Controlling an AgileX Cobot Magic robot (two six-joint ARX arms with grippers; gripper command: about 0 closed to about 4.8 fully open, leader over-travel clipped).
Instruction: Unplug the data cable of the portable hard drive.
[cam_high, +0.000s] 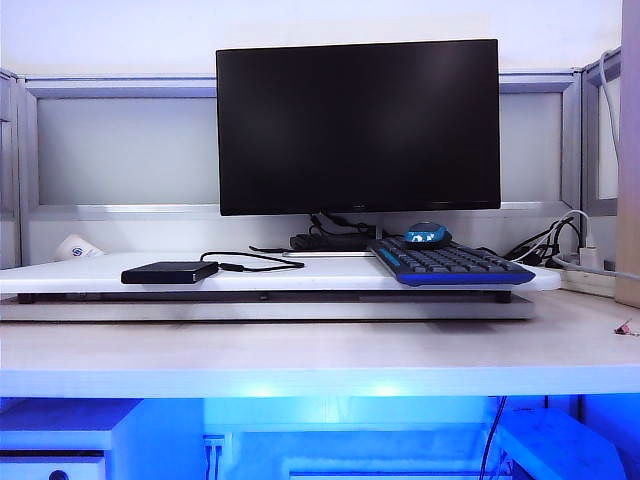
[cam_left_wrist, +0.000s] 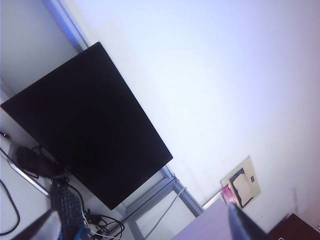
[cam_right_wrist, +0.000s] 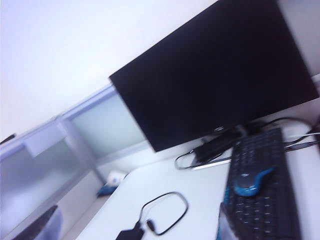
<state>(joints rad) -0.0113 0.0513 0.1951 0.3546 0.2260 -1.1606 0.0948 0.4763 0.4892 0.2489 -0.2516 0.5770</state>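
Neither arm appears in the exterior view. Both wrist cameras look up and across the counter at tilted angles, so both arms are held back from the work area and rolled to the side.

The left end effector shows only as two dark fingertips at the edge of its wrist view, one at each lower corner, standing wide apart with nothing between them. It touches nothing; past it are the monitor, the wall and a tangle of cords.

The right end effector also shows just its fingertips, blurred, one near each side of the lower edge of its wrist view. They are spread wide and hold nothing.

The hard drive lies flat at the front left of the raised white board on the counter, well apart from both end effectors. The data cable is plugged into its right end and curls back in a loop across the board toward the monitor stand. In the right wrist view the same loop lies beside the keyboard, with the drive just at the frame edge. A blue mouse sits on the keyboard.
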